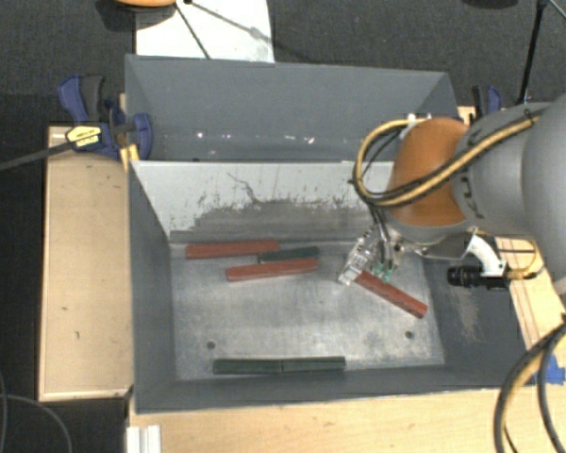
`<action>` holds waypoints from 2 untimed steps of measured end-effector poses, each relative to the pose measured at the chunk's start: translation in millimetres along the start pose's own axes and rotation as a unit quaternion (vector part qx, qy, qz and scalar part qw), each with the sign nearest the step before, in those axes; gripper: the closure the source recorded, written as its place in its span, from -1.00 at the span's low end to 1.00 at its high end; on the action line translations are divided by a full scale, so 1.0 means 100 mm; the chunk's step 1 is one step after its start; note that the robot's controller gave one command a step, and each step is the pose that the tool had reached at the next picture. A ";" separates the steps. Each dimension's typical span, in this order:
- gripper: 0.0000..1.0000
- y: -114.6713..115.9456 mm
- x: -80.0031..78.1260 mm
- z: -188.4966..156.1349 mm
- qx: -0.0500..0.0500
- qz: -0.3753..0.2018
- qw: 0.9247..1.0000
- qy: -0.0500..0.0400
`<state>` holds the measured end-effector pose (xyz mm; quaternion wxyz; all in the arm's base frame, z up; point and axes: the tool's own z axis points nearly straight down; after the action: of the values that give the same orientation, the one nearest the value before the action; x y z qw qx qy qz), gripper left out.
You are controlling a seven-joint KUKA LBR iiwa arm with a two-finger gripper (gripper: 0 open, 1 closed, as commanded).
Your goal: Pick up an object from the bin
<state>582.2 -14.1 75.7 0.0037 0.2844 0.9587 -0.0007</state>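
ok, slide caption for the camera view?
Gripper over the upper end of a red stick lying at the right of the grey bin.

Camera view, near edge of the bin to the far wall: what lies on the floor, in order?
Long dark green flat bar → slanted red flat bar beside the gripper → red flat bar left of centre → farthest red flat bar, a short dark green bar at its right end.

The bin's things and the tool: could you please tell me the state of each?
Slanted red stick: flat, on the right.
Tool: low over that stick's upper end.
Back red stick: flat, at the rear.
Short green stick: flat, beside it.
Middle red stick: flat, just in front.
Long green stick: flat, along the front wall.
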 end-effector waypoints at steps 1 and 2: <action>-1.00 0.39 0.19 -0.21 -0.002 -0.182 0.983 0.001; -1.00 0.38 0.19 -0.20 -0.001 -0.180 0.984 0.002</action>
<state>586.7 28.2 96.0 0.0021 0.1072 0.9942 0.0006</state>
